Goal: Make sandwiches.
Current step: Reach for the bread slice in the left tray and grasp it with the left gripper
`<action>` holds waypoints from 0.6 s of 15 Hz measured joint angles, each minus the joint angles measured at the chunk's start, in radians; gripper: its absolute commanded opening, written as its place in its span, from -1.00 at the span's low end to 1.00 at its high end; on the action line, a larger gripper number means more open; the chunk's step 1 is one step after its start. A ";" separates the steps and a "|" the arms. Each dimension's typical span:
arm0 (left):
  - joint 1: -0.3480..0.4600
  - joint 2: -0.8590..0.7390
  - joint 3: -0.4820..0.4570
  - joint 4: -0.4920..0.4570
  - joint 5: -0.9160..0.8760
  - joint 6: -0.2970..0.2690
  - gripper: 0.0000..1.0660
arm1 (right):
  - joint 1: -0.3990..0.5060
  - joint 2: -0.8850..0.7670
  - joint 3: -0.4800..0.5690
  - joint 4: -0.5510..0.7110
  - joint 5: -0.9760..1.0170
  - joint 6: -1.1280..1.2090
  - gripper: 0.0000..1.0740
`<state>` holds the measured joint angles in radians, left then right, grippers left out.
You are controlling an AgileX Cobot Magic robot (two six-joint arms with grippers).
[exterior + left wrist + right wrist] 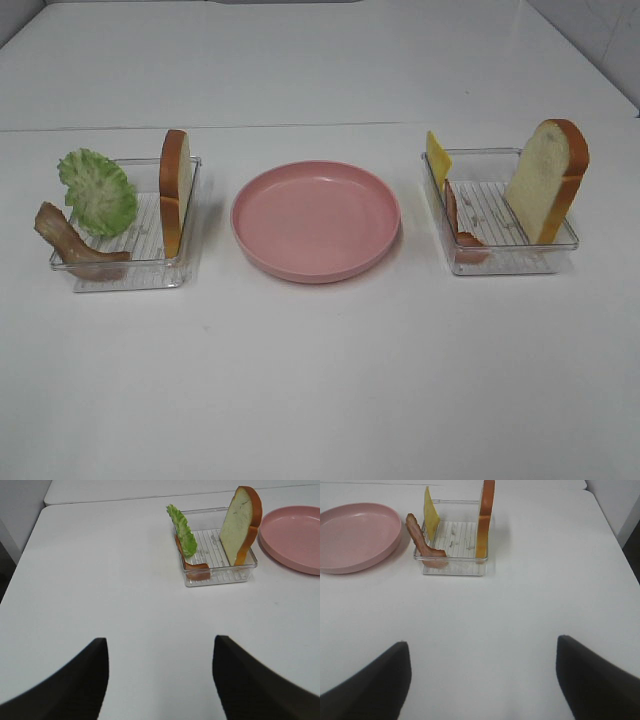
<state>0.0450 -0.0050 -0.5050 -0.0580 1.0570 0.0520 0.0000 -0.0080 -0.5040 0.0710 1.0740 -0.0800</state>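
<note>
White table (320, 400) carried everything. Left gripper (160, 639) and right gripper (482, 640) stood part open over bare tabletop, holding and touching nothing. Pink plate (316, 215) sat centre frame. Left tray (125, 279), at left, held left bread slice (175, 190) upright, lettuce (97, 190), left bacon strip (75, 245). Right tray (520, 262), at right, held right bread slice (547, 180), cheese slice (437, 158), right bacon strip (468, 243).

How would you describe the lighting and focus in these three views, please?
Exterior high view: soft, even light, only a faint shadow beside the pink plate; the white table looks slightly washed out. Left wrist view: the left gripper is dark and soft-edged, out of focus. Right wrist view: the right gripper looks the same, while the bacon strip is fairly sharp.
</note>
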 measured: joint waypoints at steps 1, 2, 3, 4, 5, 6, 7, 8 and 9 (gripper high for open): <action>0.000 0.000 0.000 0.000 0.000 0.000 0.10 | 0.000 0.000 0.000 0.000 0.000 0.000 0.41; 0.000 0.000 0.000 0.000 0.000 0.000 0.10 | 0.000 0.000 0.000 0.000 0.000 0.000 0.41; 0.000 0.000 0.000 0.000 0.000 0.000 0.10 | 0.000 0.000 0.000 0.000 0.000 0.000 0.41; 0.000 0.000 0.000 0.000 0.000 0.000 0.10 | 0.000 0.000 0.000 0.000 0.000 0.000 0.41; 0.000 0.000 0.000 0.000 0.000 0.000 0.10 | 0.000 0.000 0.000 0.000 0.000 0.000 0.41; 0.000 0.000 0.000 0.000 0.000 0.000 0.10 | 0.000 0.000 0.000 0.000 0.000 0.000 0.41; 0.000 0.000 0.000 0.000 0.000 0.000 0.10 | 0.000 0.000 0.000 0.000 0.000 0.000 0.41; 0.000 0.000 0.000 0.000 0.000 0.000 0.10 | 0.000 0.000 0.000 0.000 0.000 0.000 0.41; 0.000 0.000 0.000 0.000 0.000 0.000 0.10 | 0.000 0.000 0.000 0.000 0.000 0.000 0.41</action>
<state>0.0450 -0.0050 -0.5050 -0.0580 1.0570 0.0520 0.0000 -0.0080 -0.5040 0.0710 1.0740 -0.0800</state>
